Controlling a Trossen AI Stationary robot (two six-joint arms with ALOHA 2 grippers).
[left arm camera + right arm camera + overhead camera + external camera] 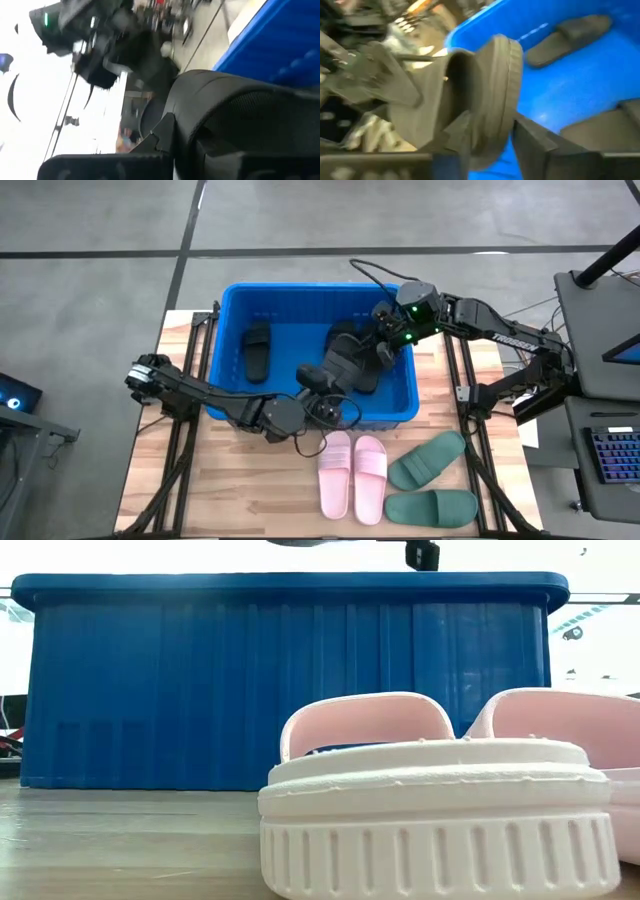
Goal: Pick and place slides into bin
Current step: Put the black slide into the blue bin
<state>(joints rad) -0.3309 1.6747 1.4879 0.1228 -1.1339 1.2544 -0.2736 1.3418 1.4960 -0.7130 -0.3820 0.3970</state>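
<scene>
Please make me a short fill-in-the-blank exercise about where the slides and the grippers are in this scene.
1. The slides already in the bin are all ___.
2. On the table, beside the two pink slides, lie ___ green slides.
3. The left gripper and the right gripper are both over the blue ___.
Missing words: black; two; bin.

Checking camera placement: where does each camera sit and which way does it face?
High: overhead, looking down; both arms, bin.
Low: tabletop height, facing pink slides and bin wall.
Left wrist: on left arm, facing black slide.
Right wrist: on right arm; right gripper at black slide, over bin.
Shared: high and low both show bin.
</scene>
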